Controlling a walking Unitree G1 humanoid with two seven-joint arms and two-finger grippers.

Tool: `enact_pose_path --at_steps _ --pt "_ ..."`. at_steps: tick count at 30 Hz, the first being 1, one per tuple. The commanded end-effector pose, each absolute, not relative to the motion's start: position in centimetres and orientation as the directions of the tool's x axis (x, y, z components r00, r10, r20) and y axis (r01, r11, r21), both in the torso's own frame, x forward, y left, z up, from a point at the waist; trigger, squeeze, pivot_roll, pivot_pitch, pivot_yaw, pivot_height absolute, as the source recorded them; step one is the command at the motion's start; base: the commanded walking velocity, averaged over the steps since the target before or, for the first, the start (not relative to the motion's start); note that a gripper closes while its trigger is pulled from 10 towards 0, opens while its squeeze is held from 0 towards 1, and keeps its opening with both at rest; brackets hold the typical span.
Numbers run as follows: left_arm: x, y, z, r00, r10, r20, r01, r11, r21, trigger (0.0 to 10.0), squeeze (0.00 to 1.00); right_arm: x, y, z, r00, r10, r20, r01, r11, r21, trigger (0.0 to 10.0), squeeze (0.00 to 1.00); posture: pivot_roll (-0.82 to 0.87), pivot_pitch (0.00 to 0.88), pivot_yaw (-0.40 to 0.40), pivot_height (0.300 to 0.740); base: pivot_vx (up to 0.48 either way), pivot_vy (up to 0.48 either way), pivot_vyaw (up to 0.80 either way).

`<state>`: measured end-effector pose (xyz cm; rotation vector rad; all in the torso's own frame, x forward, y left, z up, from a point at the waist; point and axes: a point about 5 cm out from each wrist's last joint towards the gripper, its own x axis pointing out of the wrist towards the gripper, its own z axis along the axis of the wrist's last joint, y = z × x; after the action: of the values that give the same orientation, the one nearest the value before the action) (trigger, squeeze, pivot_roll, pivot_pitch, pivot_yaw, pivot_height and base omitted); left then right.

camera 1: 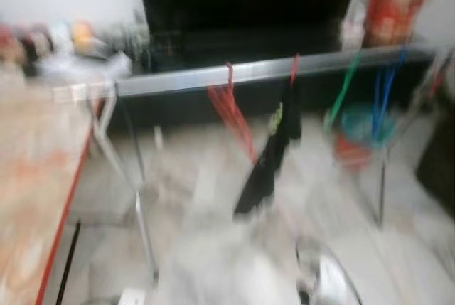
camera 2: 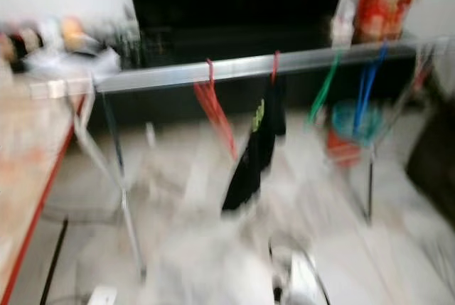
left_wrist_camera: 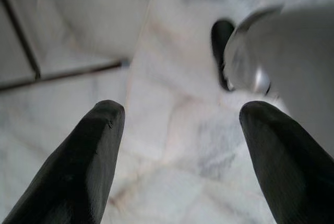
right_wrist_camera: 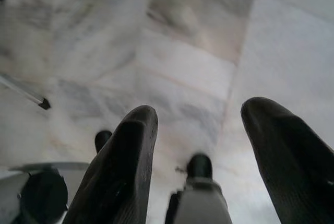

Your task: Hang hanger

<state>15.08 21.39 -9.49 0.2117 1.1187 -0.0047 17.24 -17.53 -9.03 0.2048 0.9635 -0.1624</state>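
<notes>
Both our grippers, left [left_wrist_camera: 177, 145] and right [right_wrist_camera: 198, 145], hang spread wide and empty over the floor [left_wrist_camera: 172, 67]. Red hangers [camera 1: 231, 109] already sit on the rail [camera 1: 270, 70] at twelve o'clock; we should stop, steady the view, then find one to hang.

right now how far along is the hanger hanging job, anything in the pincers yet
Done: the silver rail already carries a red hanger, a black garment, a green hanger and blue hangers. In hand: nothing. The left pincer and right pincer both hang open over the marble floor. Left: fetching a hanger and hooking it on the rail. The head views are blurred.
</notes>
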Motion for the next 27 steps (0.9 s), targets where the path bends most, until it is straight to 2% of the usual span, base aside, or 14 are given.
enact_pose_path --at_steps 1,6,14,19,22,27 --pt "15.73 20.80 -9.33 0.461 0.084 -0.884 0.117 0.981 0.154 10.0 0.00 16.81 -18.15 -9.17 0.545 -0.063 -0.836 0.239 0.968 0.082 10.0 0.00 0.12 0.054 -0.048 0.736 0.000 0.000 -0.76" --pt "15.88 20.72 -9.27 0.469 0.081 -0.879 0.114 0.982 0.151 10.0 0.00 16.80 -18.16 -9.18 0.543 -0.063 -0.837 0.235 0.969 0.080 10.0 0.00 0.12 0.053 -0.048 0.736 0.000 0.000 -0.76" --pt "15.99 20.45 -9.26 0.470 0.064 -0.880 0.183 0.968 0.169 10.0 0.00 16.77 -18.21 -9.19 0.541 -0.065 -0.838 0.232 0.970 0.074 10.0 0.00 0.12 0.054 -0.050 0.736 0.000 0.000 -0.74" --pt "16.06 20.40 -9.24 0.475 0.069 -0.877 0.220 0.956 0.194 10.0 0.00 16.76 -18.23 -9.19 0.541 -0.065 -0.839 0.229 0.971 0.073 10.0 0.00 0.12 0.054 -0.050 0.736 0.000 -0.323 -0.74" --pt "16.06 20.35 -9.24 0.480 0.071 -0.874 0.196 0.963 0.186 10.0 0.00 16.78 -18.22 -9.18 0.541 -0.065 -0.838 0.229 0.971 0.073 10.0 0.00 0.12 0.054 -0.050 0.736 0.000 0.000 -0.74" --pt "16.20 20.17 -9.19 0.487 0.053 -0.872 0.235 0.954 0.189 10.0 0.00 16.81 -18.19 -9.18 0.542 -0.064 -0.838 0.229 0.971 0.074 10.0 0.00 0.12 0.054 -0.049 0.736 0.000 0.000 -0.73"
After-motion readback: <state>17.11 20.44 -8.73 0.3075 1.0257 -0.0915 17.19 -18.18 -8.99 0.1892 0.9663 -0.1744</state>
